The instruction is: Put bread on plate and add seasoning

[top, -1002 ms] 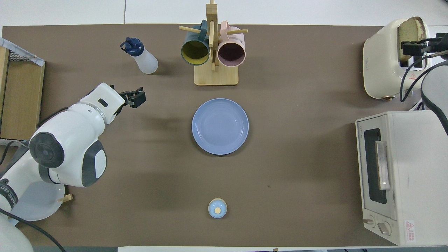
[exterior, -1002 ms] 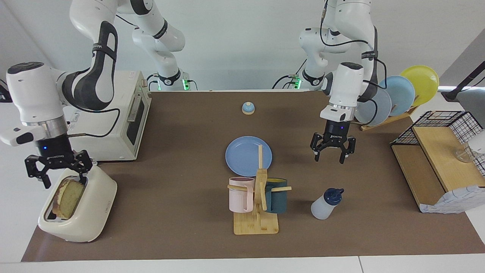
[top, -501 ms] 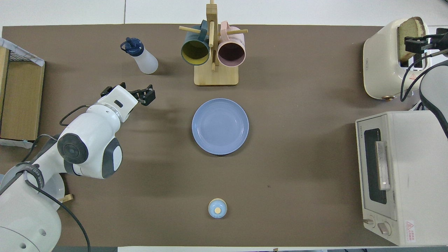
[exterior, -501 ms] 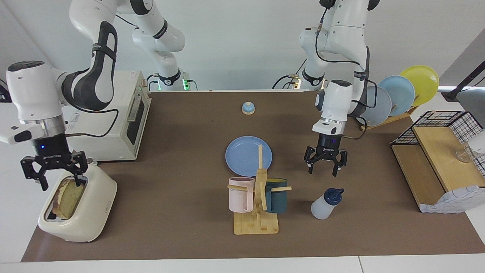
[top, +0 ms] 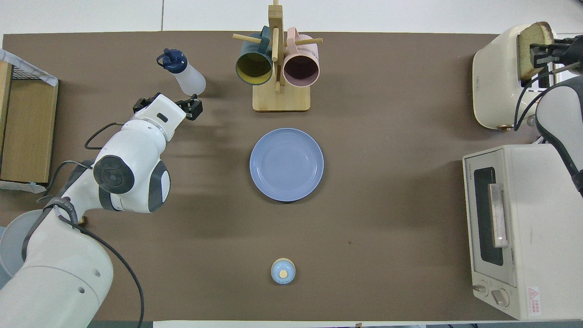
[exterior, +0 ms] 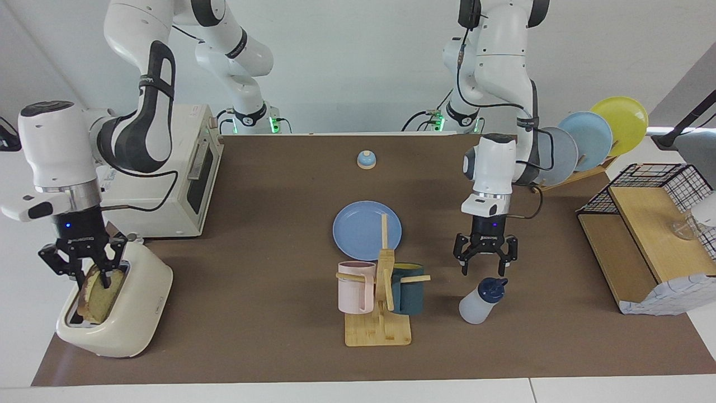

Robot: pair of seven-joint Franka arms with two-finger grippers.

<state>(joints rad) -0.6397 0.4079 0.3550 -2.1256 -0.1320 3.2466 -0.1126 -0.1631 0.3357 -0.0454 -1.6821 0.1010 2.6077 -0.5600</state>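
The bread stands upright in the slot of my cream toaster, at the right arm's end of the table. My right gripper is down on it, fingers narrowed around the slice's top edge; I judge it not yet gripped, with the slice not lifted clear of the slot. The plate lies bare mid-table, just nearer to the robots than the mug rack. The seasoning stands upright on the table beside the rack, toward the left arm's end. My left gripper hangs just beside the seasoning, fingers spread wide, holding nothing.
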